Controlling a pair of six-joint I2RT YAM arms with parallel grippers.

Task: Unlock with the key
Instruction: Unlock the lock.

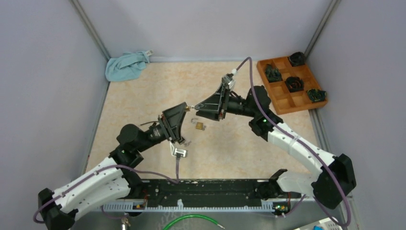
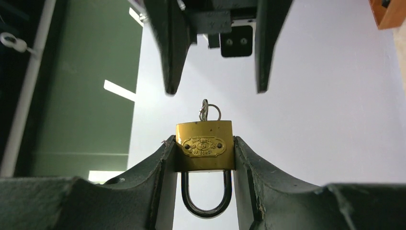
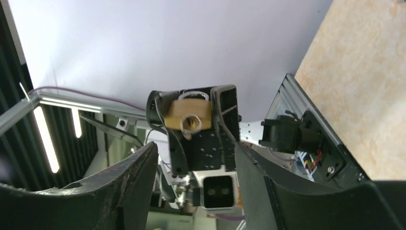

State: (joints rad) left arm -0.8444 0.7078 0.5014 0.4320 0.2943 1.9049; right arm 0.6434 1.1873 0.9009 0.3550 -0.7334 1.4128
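Observation:
My left gripper (image 2: pixel 204 143) is shut on a brass padlock (image 2: pixel 204 152), clamping its body between the fingers with the steel shackle (image 2: pixel 206 203) pointing back toward the wrist. A key with a small ring (image 2: pixel 209 111) sticks out of the lock's far end. My right gripper (image 2: pixel 215 91) is open and faces the lock, fingertips just short of the key, one on each side. In the right wrist view the padlock (image 3: pixel 178 115) and key ring (image 3: pixel 191 123) sit ahead of my open right gripper (image 3: pixel 195 148). In the top view the left gripper (image 1: pixel 186 108) and right gripper (image 1: pixel 196 106) meet above mid-table.
A small brass item (image 1: pixel 199 126) lies on the table just below the grippers. A wooden compartment tray (image 1: pixel 286 99) with several black objects stands at the back right. A light-blue cloth (image 1: pixel 125 66) lies in the back left corner.

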